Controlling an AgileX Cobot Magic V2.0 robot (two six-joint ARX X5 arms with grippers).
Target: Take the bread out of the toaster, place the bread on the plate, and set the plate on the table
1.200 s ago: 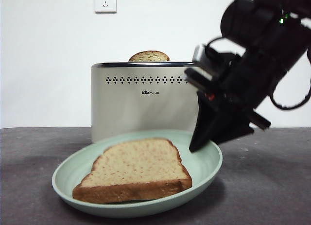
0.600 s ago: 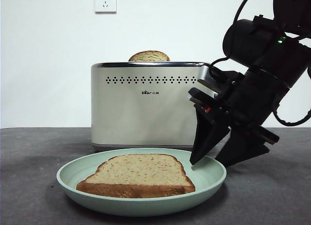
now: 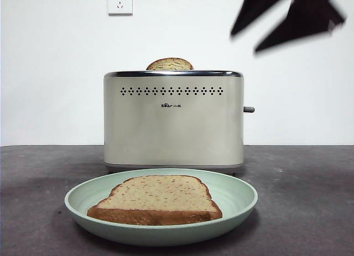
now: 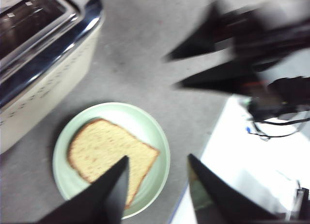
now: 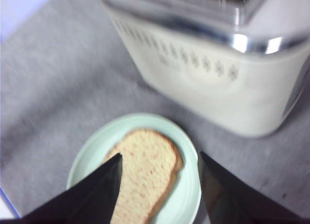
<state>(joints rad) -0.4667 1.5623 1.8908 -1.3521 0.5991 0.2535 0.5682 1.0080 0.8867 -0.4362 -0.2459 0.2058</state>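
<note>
The bread (image 3: 157, 198) lies flat on the mint-green plate (image 3: 239, 196), which rests on the table (image 3: 304, 200) in front of the cream toaster (image 3: 171, 129). My right gripper (image 3: 245, 41) is open and empty, blurred, high at the upper right, well above the plate. It also shows in the left wrist view (image 4: 172, 71). Its own view looks down between open jaws (image 5: 160, 185) at the bread (image 5: 145, 171), the plate (image 5: 97, 146) and the toaster (image 5: 208, 83). My left gripper (image 4: 157, 185) is open and empty, high above the plate (image 4: 145, 122) and bread (image 4: 109, 154), beside the toaster (image 4: 38, 88).
A second slice (image 3: 170, 63) shows only its rounded brown top in the toaster slot. The grey lever (image 3: 249, 109) sticks out on the toaster's right side. A wall socket (image 3: 120, 1) is behind. A white area with cables (image 4: 242, 151) lies beyond the table's edge.
The right gripper held the tilted plate by its right rim, set it flat on the table, opened, and has now risen to the upper right. The bread stayed on the plate.
</note>
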